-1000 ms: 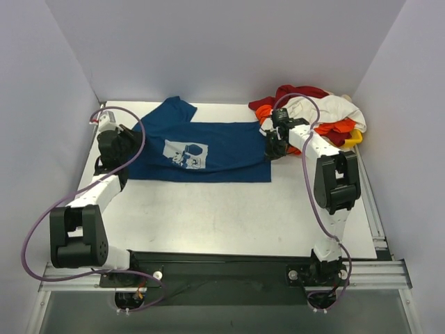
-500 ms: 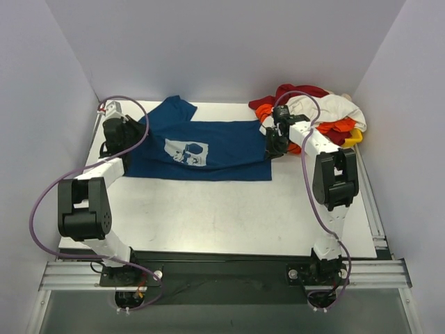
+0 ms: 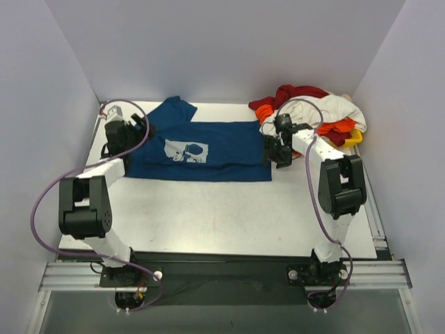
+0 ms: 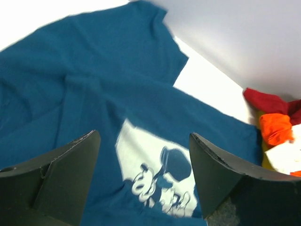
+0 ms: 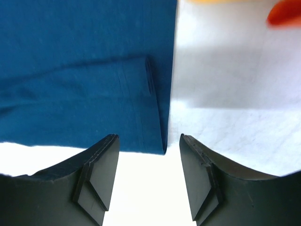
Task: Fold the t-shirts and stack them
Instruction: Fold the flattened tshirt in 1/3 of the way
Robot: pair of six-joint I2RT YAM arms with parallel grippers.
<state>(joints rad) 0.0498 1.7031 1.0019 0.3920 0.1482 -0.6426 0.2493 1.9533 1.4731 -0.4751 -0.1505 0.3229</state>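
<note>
The shirt (image 3: 229,142), limp and light, is best pinched at its edges, where the left gripper (image 4: 144,136) and right gripper (image 5: 149,137) wait, jaws released.

The left tool (image 3: 141,126) has swung back over the blue shirt (image 3: 222,149).

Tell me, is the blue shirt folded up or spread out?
Partly folded. The blue shirt lies flat on the table, its picture facing up, one sleeve sticking out. Near its hem, one layer looks doubled over.
</note>
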